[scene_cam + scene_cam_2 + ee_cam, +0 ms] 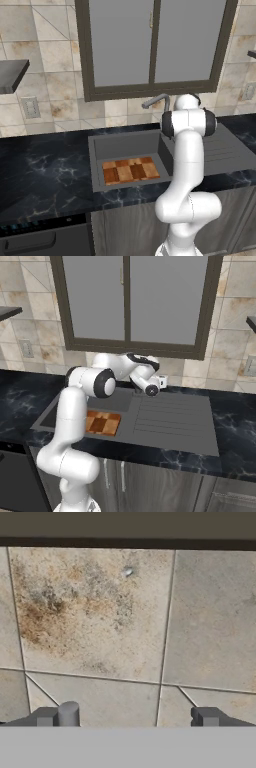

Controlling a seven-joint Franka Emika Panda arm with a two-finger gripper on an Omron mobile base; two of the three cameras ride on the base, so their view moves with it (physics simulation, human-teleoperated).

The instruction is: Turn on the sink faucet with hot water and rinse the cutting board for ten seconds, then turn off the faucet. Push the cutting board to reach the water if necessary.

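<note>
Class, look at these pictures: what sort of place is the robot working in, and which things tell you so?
A kitchen: a sink with a faucet in a black marbled countertop, against a tiled wall.

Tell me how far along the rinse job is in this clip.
Nothing looks done: no water falls from the faucet, and the cutting board lies dry in the sink. In hand: the open gripper is raised at the back of the sink, facing the wall tiles. Left: turn on hot water, rinse, turn off.
</note>
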